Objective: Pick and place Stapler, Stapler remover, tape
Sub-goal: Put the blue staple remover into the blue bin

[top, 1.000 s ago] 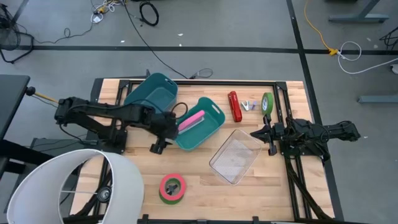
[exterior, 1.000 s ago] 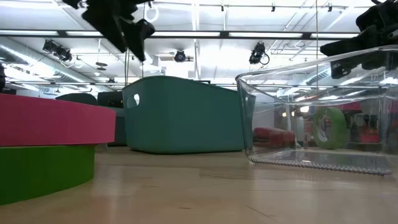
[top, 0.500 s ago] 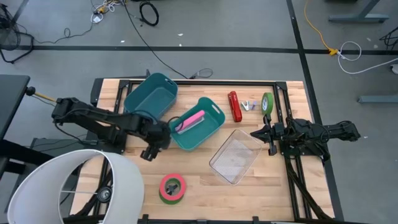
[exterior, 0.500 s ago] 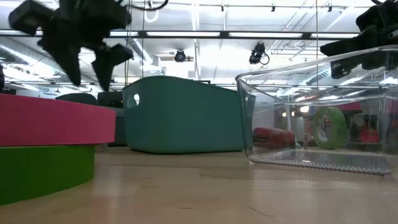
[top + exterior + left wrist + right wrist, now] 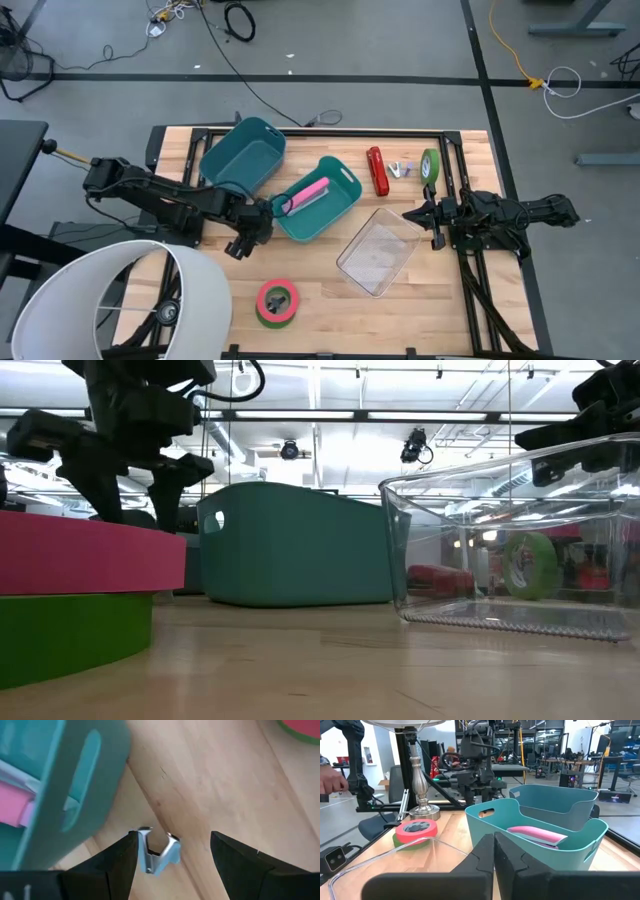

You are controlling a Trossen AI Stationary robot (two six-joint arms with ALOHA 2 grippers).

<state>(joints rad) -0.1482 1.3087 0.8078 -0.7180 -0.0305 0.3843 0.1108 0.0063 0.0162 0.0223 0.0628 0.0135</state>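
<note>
Left hand (image 5: 240, 243) open, empty, centre-left over stapler remover (image 5: 159, 851) on tabletop (image 5: 320, 300); pink stapler (image 5: 310, 192) binned, tape (image 5: 277, 302) left.

tape roll (image 5: 277, 302): showing red top, green edge
2nd tape (image 5: 430, 166): green
bins (image 5: 322, 197): teal, one w/ pink item
stapler (image 5: 377, 171): red
table (image 5: 440, 300): showing light wood grain
tray (image 5: 378, 250): clear

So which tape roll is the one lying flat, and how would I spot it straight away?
Start at the wooden table and go to its near edge, left of the clear plastic tub. The roll lying flat there is the red and green tape. The other roll, the green tape, stands on edge by the red stapler.
</note>
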